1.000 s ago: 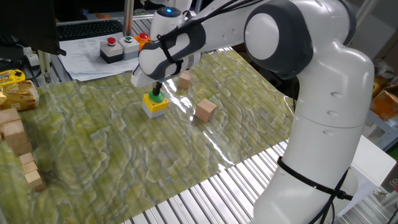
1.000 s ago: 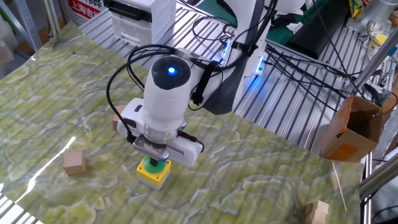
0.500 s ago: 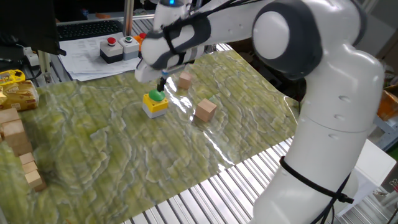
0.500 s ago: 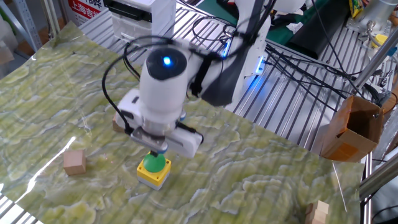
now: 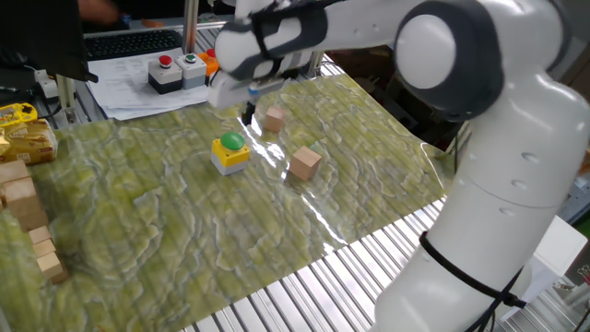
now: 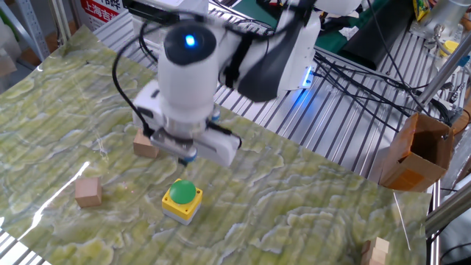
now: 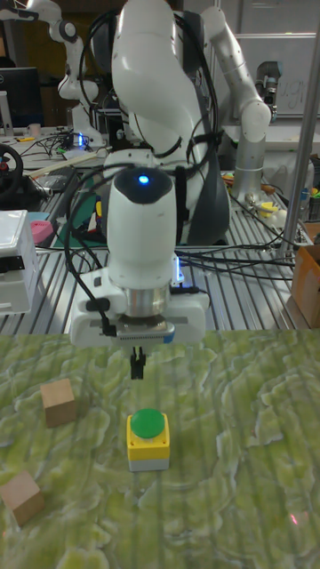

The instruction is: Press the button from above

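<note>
The jaws [image 7: 137,362] now hang clear above the button [image 7: 147,425], with open air between their tips and the green cap. A second ago they were down on the cap, and half a second ago they were just lifting off it. The tall fixed view shows the two tips pressed together in one narrow dark point, so they are closed on nothing. Because the arm has risen straight up after touching the cap, I judge the press itself is probably done and this is the retreat; whether the button actually clicked cannot be seen.

The button sits on the green patterned tabletop [image 5: 184,221], a little below and ahead of the jaws in the tall fixed view, and it has not shifted.

Counting: one yellow-boxed green button [image 5: 230,152] on the mat. Two loose wooden cubes lie near it, one just beyond the jaws [image 5: 274,118] and one to the side [image 5: 305,162]. A stack of wooden blocks [image 5: 28,217] stands at the mat's edge, too bunched to count surely. Off the mat sit a red button [image 5: 165,63] and a small green button [image 5: 191,61].
</note>
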Action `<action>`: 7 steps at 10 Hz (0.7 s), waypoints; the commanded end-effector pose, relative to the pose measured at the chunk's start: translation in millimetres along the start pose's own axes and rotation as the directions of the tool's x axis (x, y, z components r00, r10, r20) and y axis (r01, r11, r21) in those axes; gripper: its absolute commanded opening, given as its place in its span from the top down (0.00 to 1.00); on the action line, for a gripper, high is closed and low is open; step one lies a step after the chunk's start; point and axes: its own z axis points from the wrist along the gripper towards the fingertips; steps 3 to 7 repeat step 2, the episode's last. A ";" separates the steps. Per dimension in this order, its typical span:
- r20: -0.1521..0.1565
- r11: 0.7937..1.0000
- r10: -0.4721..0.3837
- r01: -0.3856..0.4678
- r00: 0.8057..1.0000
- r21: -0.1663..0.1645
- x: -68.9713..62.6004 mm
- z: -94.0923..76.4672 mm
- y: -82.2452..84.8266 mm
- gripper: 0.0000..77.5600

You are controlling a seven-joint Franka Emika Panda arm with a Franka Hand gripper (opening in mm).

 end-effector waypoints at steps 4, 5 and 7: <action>-0.041 1.000 0.009 -0.009 0.999 -0.007 11.9 -17.6 -8.1 1.00; -0.041 1.000 0.009 -0.009 0.999 -0.007 11.9 -17.6 -8.1 1.00; -0.041 1.000 0.009 -0.009 0.999 -0.007 11.9 -17.6 -8.1 1.00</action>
